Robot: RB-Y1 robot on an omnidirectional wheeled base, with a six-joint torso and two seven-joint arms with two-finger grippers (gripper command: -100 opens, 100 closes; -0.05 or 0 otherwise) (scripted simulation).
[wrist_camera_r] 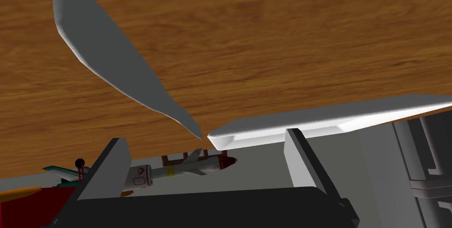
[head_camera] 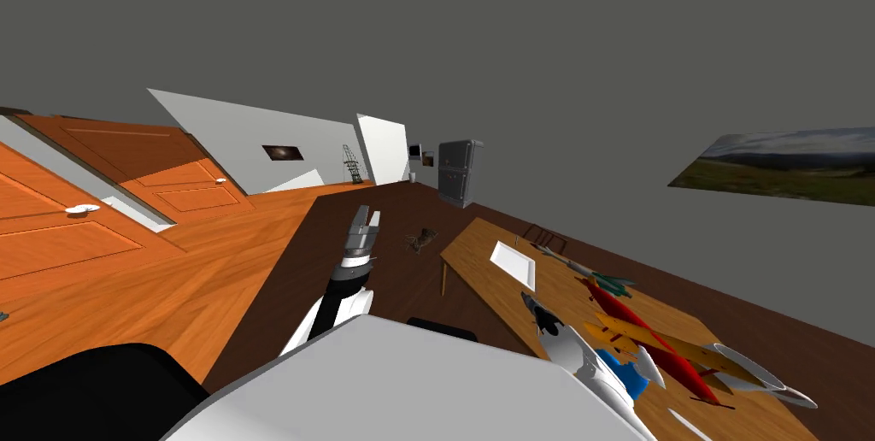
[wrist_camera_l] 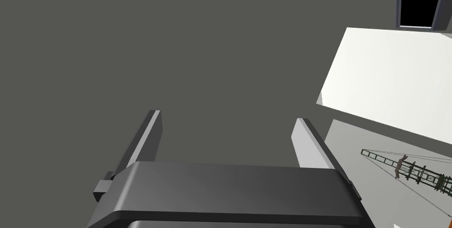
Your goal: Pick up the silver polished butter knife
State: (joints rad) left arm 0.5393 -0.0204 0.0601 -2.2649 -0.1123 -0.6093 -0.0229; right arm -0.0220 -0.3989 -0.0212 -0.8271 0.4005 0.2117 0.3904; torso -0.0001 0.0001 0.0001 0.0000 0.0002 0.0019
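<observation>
A wooden table (head_camera: 478, 246) stood on the robot's right in a grey-walled room with orange and dark brown floors. The right pincer (wrist_camera_r: 205, 148) hovered low over that table, its fingers apart and holding nothing. Just beyond its fingertips lay the butter knife (wrist_camera_r: 114, 66), a flat grey leaf-shaped blade. Its narrow end ran toward the corner of a white square plate (wrist_camera_r: 335, 117); whether the two touched could not be told. Farther off lay a white toy missile (wrist_camera_r: 176, 172), with bright toy planes (head_camera: 637, 325) nearby. The left pincer (wrist_camera_l: 228, 117), also apart and empty, was held out over the dark floor, left of the table. This looked like the approach, before any grasp. Next, the right pincer would probably need to shift across to straddle the knife, then lower and close. No writing was readable; the missile carried only small red marks.
</observation>
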